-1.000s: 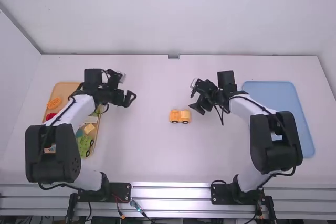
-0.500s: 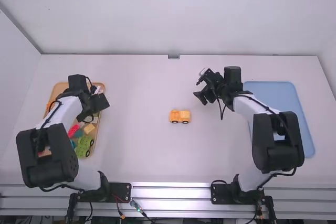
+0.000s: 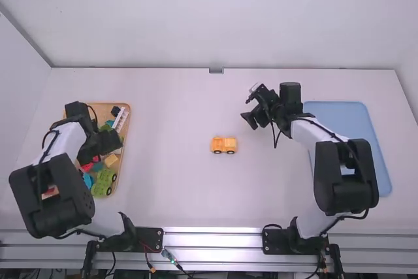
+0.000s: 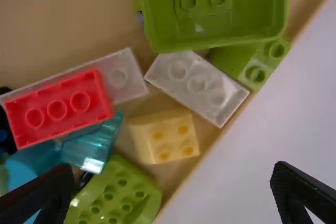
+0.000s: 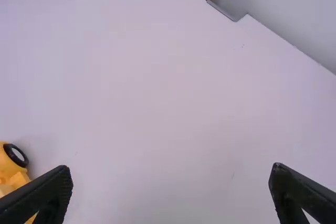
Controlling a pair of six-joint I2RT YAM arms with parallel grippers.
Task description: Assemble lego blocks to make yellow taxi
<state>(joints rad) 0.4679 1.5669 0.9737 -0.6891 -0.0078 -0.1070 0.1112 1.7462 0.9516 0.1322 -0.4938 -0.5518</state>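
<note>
Progress, as judged: partly complete. The yellow wheeled vehicle [image 3: 223, 145] stands assembled at least as a body on wheels. It is near your right gripper [image 5: 170, 169], to its left and on the base side, and well apart to the right of your left gripper [image 4: 173, 174]. Any upper block, such as a roof piece, appears outstanding; the exact block count cannot be told.

Left gripper: fingers spread wide, nothing held, positioned over the wooden tray [image 4: 68, 30]. The pale yellow four-stud block [image 4: 167, 139] lies just to the base side of it, loose in the tray, and is your likely next pick. Close by it are two clear blocks, one [image 4: 202, 83] uncovered and one [image 4: 118, 74] partly under the red block [image 4: 58, 109]. Grip with care: a neighbouring block could be caught.

Right gripper: fingers wide apart and empty, above the table [image 3: 183, 187]. You have it waiting idle, raised and clear of the vehicle.

Markings: you have no legible brand, label or writing on the blocks.
</note>
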